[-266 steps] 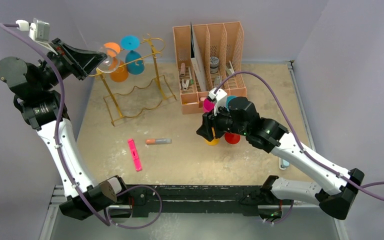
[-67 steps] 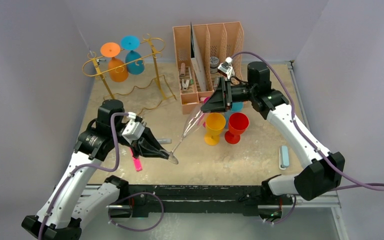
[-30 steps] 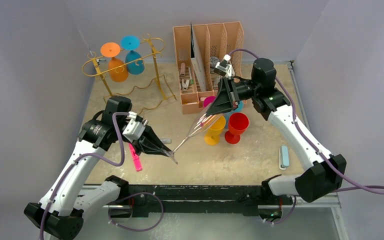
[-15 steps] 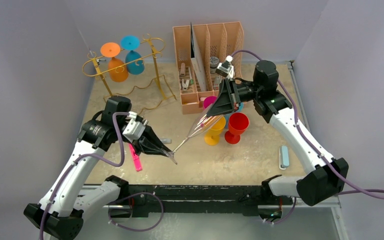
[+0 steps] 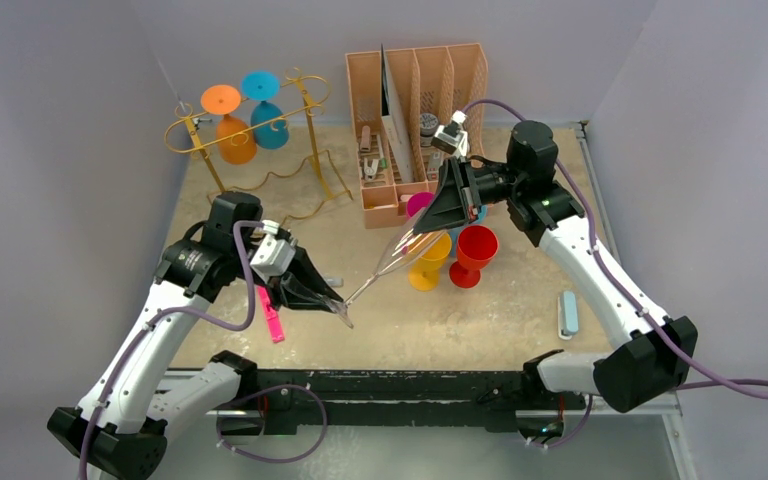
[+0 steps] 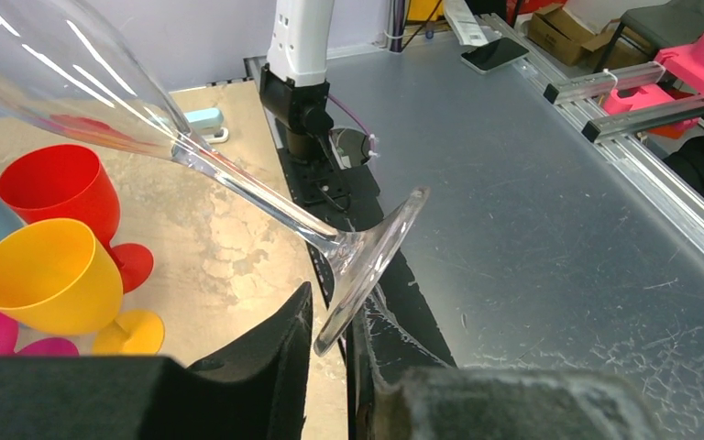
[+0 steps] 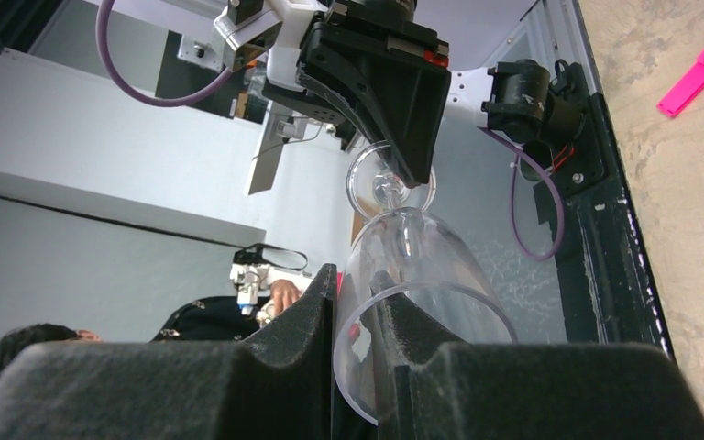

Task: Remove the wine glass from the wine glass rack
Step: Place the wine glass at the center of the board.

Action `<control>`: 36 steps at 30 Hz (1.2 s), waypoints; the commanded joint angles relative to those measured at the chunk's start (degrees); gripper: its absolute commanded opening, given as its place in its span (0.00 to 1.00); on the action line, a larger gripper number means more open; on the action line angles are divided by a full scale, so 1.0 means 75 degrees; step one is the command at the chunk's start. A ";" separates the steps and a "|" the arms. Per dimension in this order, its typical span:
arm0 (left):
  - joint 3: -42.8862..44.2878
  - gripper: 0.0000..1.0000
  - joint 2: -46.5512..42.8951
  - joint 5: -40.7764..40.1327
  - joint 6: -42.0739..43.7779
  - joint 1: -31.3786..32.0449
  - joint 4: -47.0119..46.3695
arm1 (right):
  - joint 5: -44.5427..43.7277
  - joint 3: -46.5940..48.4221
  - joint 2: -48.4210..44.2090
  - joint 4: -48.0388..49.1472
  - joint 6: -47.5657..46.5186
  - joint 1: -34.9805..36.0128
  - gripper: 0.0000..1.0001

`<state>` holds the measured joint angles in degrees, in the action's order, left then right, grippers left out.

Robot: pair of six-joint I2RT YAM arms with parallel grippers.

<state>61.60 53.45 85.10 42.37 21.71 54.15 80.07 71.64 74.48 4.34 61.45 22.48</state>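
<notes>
The left arm (image 5: pixel 160 320) rises from its base at the near-left corner, bends at the elbow and reaches right and down over the desk (image 5: pixel 400 325). The left gripper (image 5: pixel 338 312) is closed on the edge of the foot of a clear wine glass (image 5: pixel 385 265); in the left wrist view the foot's rim (image 6: pixel 367 266) sits pinched between the two dark fingers (image 6: pixel 275 357).

The wine glass is off the wine glass rack (image 5: pixel 316 135) – it hangs slanted in the air above the middle of the desk, foot low and to the left, bowl high and to the right. The right arm (image 5: pixel 600 280) climbs from the near-right corner and folds back leftward, with the right gripper (image 5: pixel 422 228) clamped on the bowl's lip. The right wrist view shows the glass wall (image 7: pixel 412 266) passing between its fingers (image 7: pixel 312 312).

The desk is mottled beige. At far left the gold rack holds an orange glass (image 5: pixel 225 115) and a blue glass (image 5: pixel 263 100) upside down. A pink utility knife lies beneath the left arm. A peach organiser (image 5: pixel 415 90) stands at the back centre – in front of it are a pink cup (image 5: pixel 420 205), a yellow cup (image 5: pixel 430 250) and a red cup (image 5: pixel 475 248). A light blue object (image 5: pixel 566 313) lies near the right edge. Plain lavender-grey walls (image 5: pixel 80 60) enclose the desk.
</notes>
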 commanded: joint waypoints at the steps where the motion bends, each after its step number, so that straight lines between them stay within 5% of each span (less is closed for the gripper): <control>1: 0.0306 0.19 -0.0037 -0.0189 -0.0067 -0.0083 -0.0253 | -0.0066 -0.0059 -0.0280 0.0235 -0.0220 0.0167 0.00; 17: 0.0314 0.54 -0.0298 -0.0747 -0.0303 -0.0083 -0.0297 | -0.0286 0.0104 -0.0286 -0.0851 -0.1076 0.0178 0.00; 28: 0.0129 0.77 -0.0860 -0.1723 -0.0956 -0.0083 -0.0872 | -0.1186 0.0663 -0.0251 -0.4197 -0.3667 0.0243 0.00; 36: -0.0398 0.81 -0.1348 -0.3592 -0.2994 -0.0083 -0.2662 | -0.3773 0.1584 0.0097 -0.7258 -0.6161 0.1058 0.00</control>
<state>60.27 44.62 67.11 29.98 21.39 43.70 62.74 78.94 74.28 -37.36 26.70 26.76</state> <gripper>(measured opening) 0.794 0.176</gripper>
